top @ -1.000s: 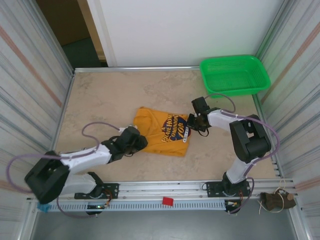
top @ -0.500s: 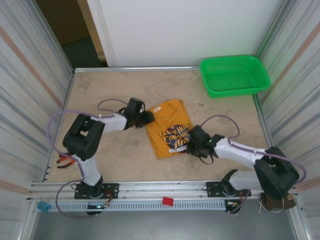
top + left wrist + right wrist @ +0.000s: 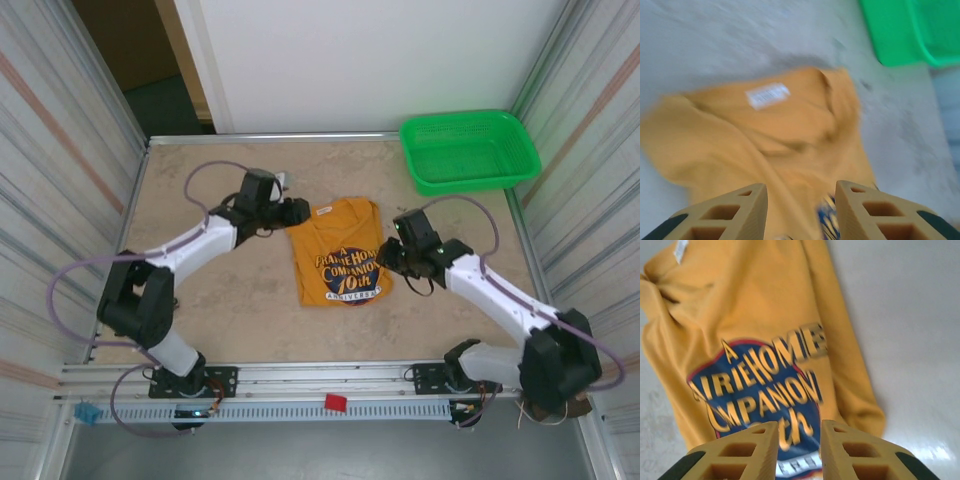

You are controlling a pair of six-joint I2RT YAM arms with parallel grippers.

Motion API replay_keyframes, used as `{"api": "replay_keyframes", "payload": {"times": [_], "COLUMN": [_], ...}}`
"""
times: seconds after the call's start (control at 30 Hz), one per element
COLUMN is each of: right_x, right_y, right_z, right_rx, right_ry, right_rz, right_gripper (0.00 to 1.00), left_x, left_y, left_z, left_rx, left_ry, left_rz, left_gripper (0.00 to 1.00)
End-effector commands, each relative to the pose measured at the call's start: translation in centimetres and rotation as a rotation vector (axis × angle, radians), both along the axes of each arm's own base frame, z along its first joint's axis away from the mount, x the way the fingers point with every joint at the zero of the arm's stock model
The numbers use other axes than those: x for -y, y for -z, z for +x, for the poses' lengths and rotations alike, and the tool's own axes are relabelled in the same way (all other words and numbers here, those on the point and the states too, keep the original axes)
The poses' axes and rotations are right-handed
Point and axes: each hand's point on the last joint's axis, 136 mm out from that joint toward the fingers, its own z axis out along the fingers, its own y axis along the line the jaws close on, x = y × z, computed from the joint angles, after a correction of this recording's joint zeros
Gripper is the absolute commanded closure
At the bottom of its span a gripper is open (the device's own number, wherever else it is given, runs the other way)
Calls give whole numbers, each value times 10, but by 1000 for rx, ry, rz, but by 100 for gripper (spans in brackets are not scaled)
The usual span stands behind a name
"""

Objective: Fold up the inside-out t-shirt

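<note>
The inside-out t-shirt lies folded into a compact rectangle at the table's middle, mustard-orange, with its dark lettered print facing up. My left gripper is at the shirt's far-left corner. In the left wrist view it is open, and cloth with a white tag lies beyond the fingers. My right gripper is at the shirt's right edge. In the right wrist view it is open just above the print, with nothing between the fingers.
A green plastic basket stands at the table's far right corner and shows again in the left wrist view. Corrugated walls close in the left and right sides. Bare beige tabletop surrounds the shirt.
The shirt has shifted and turned, so the print now reads from the near side. My left arm swung round to the shirt's far-left corner. My right gripper opened and moved to the right edge.
</note>
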Motion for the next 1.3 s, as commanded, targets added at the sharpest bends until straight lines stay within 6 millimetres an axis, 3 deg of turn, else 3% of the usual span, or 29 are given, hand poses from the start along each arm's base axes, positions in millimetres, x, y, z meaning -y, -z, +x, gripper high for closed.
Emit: {"api": "replay_keyframes", "payload": {"times": [0.0,0.13,0.3,0.5,0.6,0.73,0.8,0.9,0.97,1.07,1.27], "right_x": [-27,-35,-19,-11,-10,-11,-4,11,19,27,31], "right_y": [4,32,72,95,87,41,9,-22,-26,-17,22], "right_z": [20,27,-9,-69,-78,-43,-13,31,55,86,112], "right_rx": [19,-37,-126,-181,-165,-66,-4,51,62,51,-19], "right_ry": [-146,-154,-97,-51,-36,-89,-111,-112,-121,-128,-138], "right_rz": [50,53,17,-22,-25,18,21,22,-5,-40,-90], "right_gripper": [77,84,87,87,86,71,62,43,33,25,21], "left_x": [19,18,7,-13,-18,-15,-18,-24,-25,-24,-16], "left_y": [52,96,129,140,127,83,53,23,16,22,48], "left_z": [-46,-65,-84,-98,-101,-85,-64,-31,-10,16,46], "left_rx": [-152,-239,-300,-322,-295,-202,-127,-55,-32,-43,-55], "left_ry": [35,19,33,27,33,43,30,18,33,83,183], "left_rz": [-58,-74,-10,33,33,8,2,-5,-4,13,90], "left_gripper": [60,60,60,60,60,59,57,55,54,53,49]}}
